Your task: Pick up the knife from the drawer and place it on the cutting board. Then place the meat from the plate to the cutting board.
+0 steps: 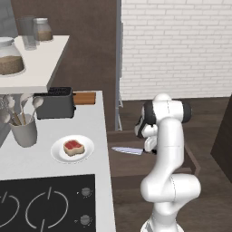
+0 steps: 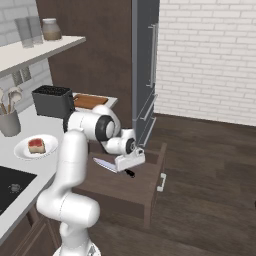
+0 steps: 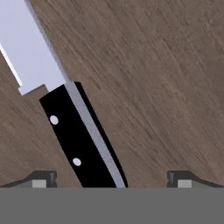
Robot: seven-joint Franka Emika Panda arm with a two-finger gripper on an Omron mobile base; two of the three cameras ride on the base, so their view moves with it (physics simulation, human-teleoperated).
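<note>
The knife (image 3: 83, 140) lies flat on the floor of the open wooden drawer (image 2: 150, 197), its black handle between my fingertips (image 3: 41, 178) and its silver blade (image 1: 127, 150) pointing toward the counter. My gripper (image 2: 129, 162) hangs low over the handle, open, with a fingertip on each side and not touching it. The reddish cutting board (image 1: 84, 97) lies at the counter's far end behind the toaster. The meat (image 1: 73, 147) rests on the white plate (image 1: 58, 153) near the stove; from the right, the meat (image 2: 36, 145) and plate (image 2: 21, 150) sit left of the arm.
A black toaster (image 1: 55, 103) stands between plate and board. A white cup of spoons and ladles (image 1: 23, 131) is left of the plate. The stovetop (image 1: 45, 204) fills the near counter. A shelf with jars (image 1: 9, 56) hangs above. A tall fridge (image 2: 145, 75) stands beyond the drawer.
</note>
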